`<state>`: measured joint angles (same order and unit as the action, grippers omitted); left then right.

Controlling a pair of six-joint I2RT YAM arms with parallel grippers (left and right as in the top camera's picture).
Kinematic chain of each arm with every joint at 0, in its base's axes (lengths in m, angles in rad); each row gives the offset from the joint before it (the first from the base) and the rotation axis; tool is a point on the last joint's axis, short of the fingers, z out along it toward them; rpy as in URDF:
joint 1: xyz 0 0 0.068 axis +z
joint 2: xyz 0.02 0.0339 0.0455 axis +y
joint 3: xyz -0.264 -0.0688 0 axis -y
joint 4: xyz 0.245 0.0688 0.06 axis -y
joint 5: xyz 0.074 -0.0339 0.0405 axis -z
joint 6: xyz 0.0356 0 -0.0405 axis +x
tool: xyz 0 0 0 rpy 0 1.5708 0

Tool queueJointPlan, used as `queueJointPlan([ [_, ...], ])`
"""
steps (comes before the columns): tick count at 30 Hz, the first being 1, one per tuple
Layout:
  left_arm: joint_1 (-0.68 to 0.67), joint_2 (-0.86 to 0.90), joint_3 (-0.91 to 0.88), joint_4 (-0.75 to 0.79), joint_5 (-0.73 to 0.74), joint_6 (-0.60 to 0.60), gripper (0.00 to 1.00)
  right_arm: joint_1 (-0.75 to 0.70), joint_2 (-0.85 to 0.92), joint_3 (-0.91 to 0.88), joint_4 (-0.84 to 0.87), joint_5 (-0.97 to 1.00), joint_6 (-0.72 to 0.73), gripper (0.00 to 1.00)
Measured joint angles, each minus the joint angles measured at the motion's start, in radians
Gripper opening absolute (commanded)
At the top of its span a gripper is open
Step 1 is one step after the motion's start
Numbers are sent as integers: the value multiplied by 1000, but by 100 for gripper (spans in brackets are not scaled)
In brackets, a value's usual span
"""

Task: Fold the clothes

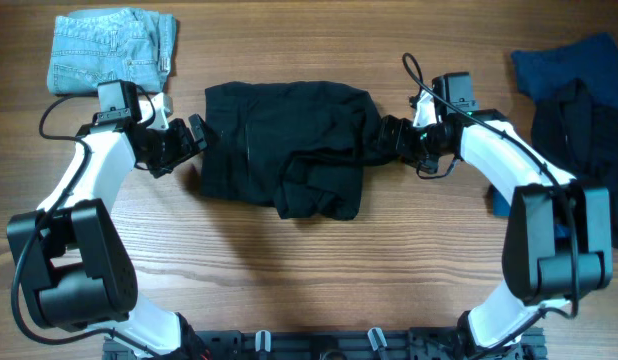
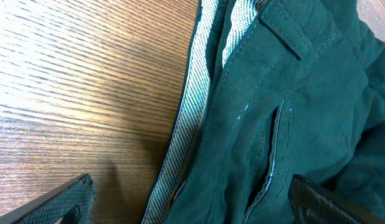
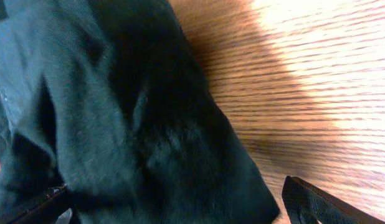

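Observation:
The black shorts (image 1: pixel 284 145) lie crumpled in the middle of the table, one side bunched toward the front. My left gripper (image 1: pixel 196 134) stands open at their left edge. In the left wrist view the waistband lining (image 2: pixel 191 112) and a pocket slit (image 2: pixel 273 149) of the shorts (image 2: pixel 292 106) run between my left gripper's (image 2: pixel 192 208) spread fingers (image 2: pixel 61 202). At the right edge my right gripper (image 1: pixel 389 135) is open too. Its view shows a dark fold of the shorts (image 3: pixel 118 124) filling the gap of my right gripper (image 3: pixel 174 211), with one finger (image 3: pixel 317 202) over bare wood.
Pale-blue denim shorts (image 1: pixel 109 50) lie folded at the back left corner. A heap of dark blue and black garments (image 1: pixel 579 95) sits at the right edge, behind the right arm. The wooden table (image 1: pixel 289 270) shows in front of the shorts.

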<state>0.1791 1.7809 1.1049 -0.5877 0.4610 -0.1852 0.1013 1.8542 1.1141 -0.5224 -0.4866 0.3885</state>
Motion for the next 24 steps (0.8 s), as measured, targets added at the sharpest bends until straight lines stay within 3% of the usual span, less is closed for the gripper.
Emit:
queueJointPlan([
  [5, 0, 0, 0, 3, 0, 0, 100, 0, 34, 0, 43, -70, -22, 99],
  [8, 0, 0, 0, 4, 0, 0, 100, 0, 43, 0, 77, -123, -27, 85],
  [9, 0, 0, 0, 4, 0, 0, 100, 0, 44, 0, 92, -147, -27, 73],
  [11, 0, 0, 0, 4, 0, 0, 100, 0, 44, -2, 134, -206, -30, 33],
  [13, 0, 0, 0, 4, 0, 0, 100, 0, 44, -2, 174, -264, -31, 7],
  [18, 0, 0, 0, 5, 0, 0, 100, 0, 44, -3, 276, -389, 32, 4],
  [24, 0, 0, 0, 6, 0, 0, 100, 26, 44, -10, 636, -620, 237, 4],
])
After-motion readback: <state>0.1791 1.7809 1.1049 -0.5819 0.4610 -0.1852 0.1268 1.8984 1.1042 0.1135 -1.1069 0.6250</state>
